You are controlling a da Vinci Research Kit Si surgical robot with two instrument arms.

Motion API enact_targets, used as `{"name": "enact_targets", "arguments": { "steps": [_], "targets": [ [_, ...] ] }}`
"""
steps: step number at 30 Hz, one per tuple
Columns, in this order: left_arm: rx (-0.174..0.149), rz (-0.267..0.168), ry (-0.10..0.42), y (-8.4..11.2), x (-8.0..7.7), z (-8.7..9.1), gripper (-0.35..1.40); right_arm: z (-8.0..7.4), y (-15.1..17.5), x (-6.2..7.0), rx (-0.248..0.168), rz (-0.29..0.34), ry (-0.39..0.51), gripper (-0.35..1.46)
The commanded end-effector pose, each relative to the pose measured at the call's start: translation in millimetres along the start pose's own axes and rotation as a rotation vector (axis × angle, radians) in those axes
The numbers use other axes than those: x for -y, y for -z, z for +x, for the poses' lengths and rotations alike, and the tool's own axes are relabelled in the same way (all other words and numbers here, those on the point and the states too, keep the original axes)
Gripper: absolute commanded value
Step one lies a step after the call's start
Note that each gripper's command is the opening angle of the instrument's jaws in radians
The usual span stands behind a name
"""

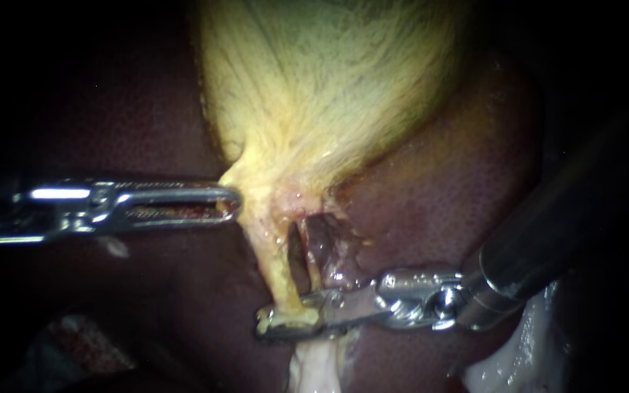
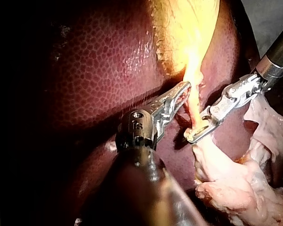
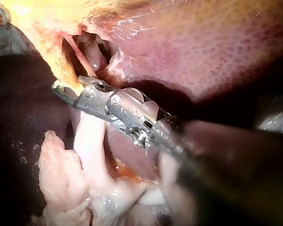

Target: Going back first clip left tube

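The yellow gallbladder (image 1: 322, 80) hangs from above and narrows into two tubes with a dark window between them. The left tube (image 1: 277, 266) is thick and yellow. The right tube (image 1: 311, 255) is thin and reddish. My right instrument (image 1: 282, 322) reaches across from the right, and its jaws are shut on the lower end of the left tube. In the right wrist view the right instrument (image 3: 66, 90) pinches a yellow stub of that tube. My left instrument (image 1: 228, 204) holds the edge of the gallbladder's neck, jaws shut on it. A pale yellow clip is visible across the left tube, in my right instrument's jaws.
Dark red liver (image 1: 438, 189) surrounds the gallbladder on both sides. Pale, whitish loose tissue (image 1: 314, 367) trails below the right instrument's jaws and shows again at the lower right (image 1: 518, 356). The right instrument's broad shaft (image 1: 547, 233) crosses the right side.
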Motion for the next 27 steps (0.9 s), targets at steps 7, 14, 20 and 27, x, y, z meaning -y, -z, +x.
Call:
{"name": "enact_targets", "arguments": {
  "steps": [7,14,20,27],
  "targets": [
    [0.000,0.000,0.000,0.0,0.0,0.0,-0.30,0.0,0.0,0.0,0.000,0.000,0.000,-0.35],
    [0.000,0.000,0.000,0.0,0.0,0.0,-0.30,0.8,-0.2,-0.2,-0.046,-0.021,0.080,0.42],
    [0.000,0.000,0.000,0.0,0.0,0.0,-0.30,2.1,0.3,-0.3,-0.106,-0.063,0.207,0.58],
    [0.000,0.000,-0.001,0.1,0.0,0.0,-0.30,2.4,0.9,-0.3,-0.115,-0.126,0.300,0.60]
  ]
}}
